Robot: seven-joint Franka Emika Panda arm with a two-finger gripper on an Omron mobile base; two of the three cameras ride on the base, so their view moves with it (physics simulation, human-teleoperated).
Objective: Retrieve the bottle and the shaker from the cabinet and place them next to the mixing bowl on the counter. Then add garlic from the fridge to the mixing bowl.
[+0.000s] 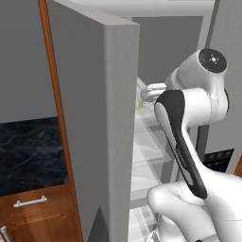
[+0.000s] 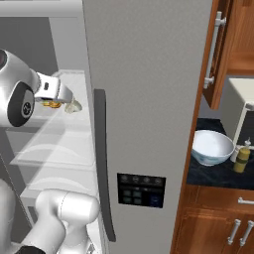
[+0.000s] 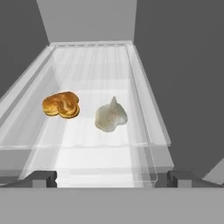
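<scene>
In the hand view a white garlic bulb lies on a clear fridge shelf, right of centre. My gripper hangs in front of the shelf edge, short of the garlic, open, with nothing between its fingertips. In the right base view the garlic sits just past my hand, inside the fridge. The white mixing bowl stands on the dark counter to the right, with a yellow-brown bottle beside it. The shaker is partly in view behind the bottle. The cabinet door hangs open above the counter.
A golden pastry lies left of the garlic on the same shelf. The grey fridge door with its dark handle stands between the fridge interior and the counter. The other open door walls off the left side.
</scene>
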